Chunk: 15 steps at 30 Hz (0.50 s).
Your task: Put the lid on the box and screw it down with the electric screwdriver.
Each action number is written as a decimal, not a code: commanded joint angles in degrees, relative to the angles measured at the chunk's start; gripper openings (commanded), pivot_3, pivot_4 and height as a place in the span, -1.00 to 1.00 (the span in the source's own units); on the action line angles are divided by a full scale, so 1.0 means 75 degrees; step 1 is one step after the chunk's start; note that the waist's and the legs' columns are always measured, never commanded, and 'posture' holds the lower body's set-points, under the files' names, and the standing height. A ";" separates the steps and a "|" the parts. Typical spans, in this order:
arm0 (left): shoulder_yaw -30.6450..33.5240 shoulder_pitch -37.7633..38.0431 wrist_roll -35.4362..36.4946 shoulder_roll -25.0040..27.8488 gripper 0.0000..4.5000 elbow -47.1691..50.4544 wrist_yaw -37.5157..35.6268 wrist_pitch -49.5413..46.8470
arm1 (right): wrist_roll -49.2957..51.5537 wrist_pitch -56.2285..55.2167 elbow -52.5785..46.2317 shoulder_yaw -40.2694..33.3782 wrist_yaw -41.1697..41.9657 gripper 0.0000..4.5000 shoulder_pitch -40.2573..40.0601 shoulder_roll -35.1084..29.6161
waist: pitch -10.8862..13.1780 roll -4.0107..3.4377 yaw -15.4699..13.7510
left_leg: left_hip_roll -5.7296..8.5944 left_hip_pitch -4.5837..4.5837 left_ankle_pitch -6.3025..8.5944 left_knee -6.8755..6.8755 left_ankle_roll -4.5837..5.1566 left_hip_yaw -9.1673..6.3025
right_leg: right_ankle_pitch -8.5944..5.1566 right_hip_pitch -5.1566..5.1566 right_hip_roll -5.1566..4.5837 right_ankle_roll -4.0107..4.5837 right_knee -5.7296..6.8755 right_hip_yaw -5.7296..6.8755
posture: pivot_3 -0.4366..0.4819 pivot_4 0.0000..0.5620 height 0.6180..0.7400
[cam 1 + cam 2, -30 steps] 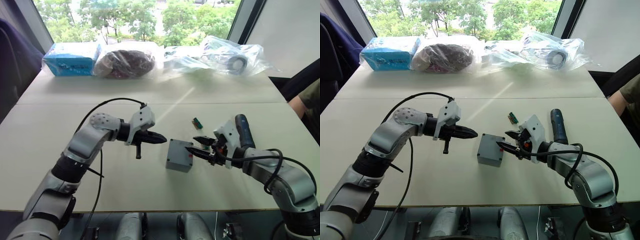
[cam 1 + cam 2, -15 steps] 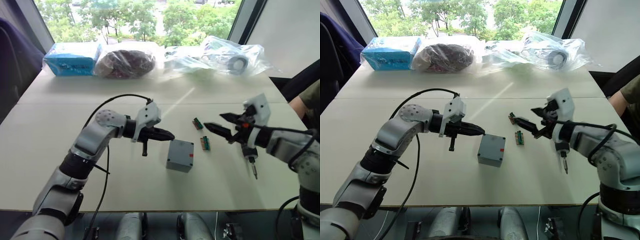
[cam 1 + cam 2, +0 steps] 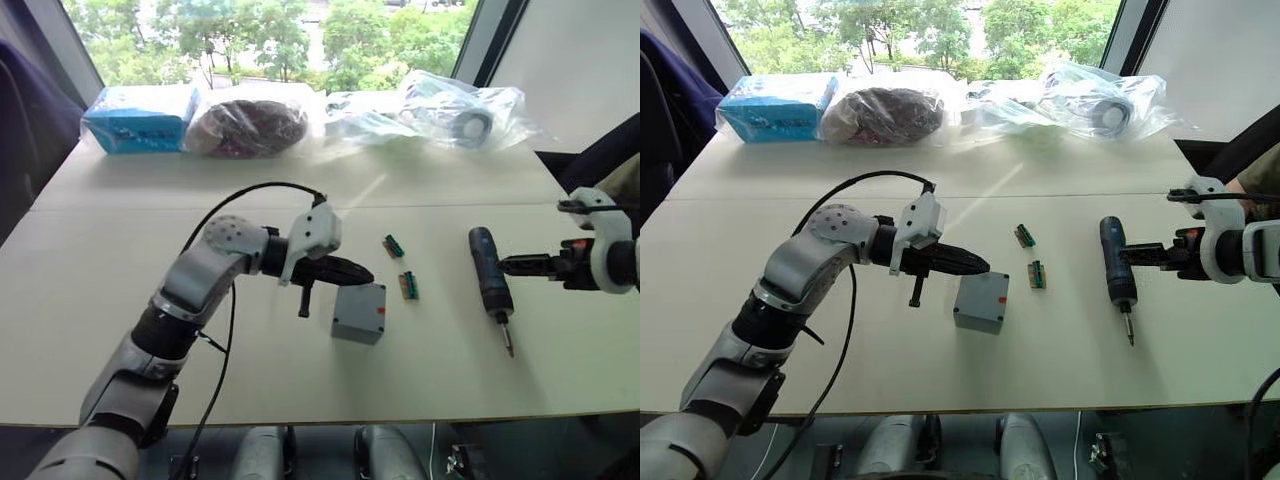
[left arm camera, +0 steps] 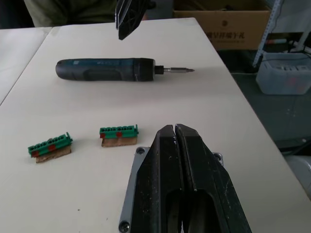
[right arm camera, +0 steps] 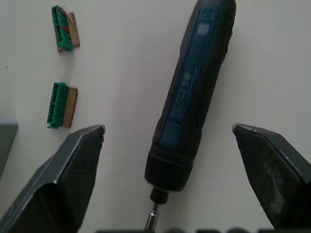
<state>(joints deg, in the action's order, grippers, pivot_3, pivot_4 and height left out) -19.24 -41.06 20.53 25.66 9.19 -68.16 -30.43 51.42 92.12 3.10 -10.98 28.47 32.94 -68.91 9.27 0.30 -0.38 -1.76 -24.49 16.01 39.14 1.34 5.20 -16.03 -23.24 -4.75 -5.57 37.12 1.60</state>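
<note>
Screwdriver point(image 5: 192, 92) lies flat between the wide-spread fingers of the right gripper point(image 5: 170, 160), bit toward the wrist, while the left gripper point(image 4: 181, 160) is pressed together.

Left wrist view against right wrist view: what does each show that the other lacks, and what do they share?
The left wrist view alone shows the shut left gripper over the lid on the grey box, plus a cardboard carton off the table. The right wrist view alone shows the open right gripper straddling the tool. Both show the electric screwdriver lying on the table and the two green terminal blocks.
</note>
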 commanded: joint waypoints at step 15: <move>-0.0082 0.0357 -0.0052 -0.0280 -1.00 0.0659 0.0771 -0.0105 | -0.1379 -0.0589 0.2338 0.3363 0.1639 0.98 0.1998 0.0249 | 0.0000 -0.0001 -0.0043 | -0.0001 -0.0003 0.0000 0.0003 -0.0001 0.0000 | 0.0001 -0.0004 0.0002 0.0002 -0.0001 0.0001 | -0.05 -0.47 1.00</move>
<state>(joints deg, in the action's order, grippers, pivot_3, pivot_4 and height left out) -20.12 -38.37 20.11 23.58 12.21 -63.15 -31.11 43.76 89.55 20.16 12.51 38.26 46.41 -66.22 9.27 0.29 -0.71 -1.76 -24.51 16.01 39.16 1.33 5.20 -16.02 -23.27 -4.74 -5.56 37.11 1.61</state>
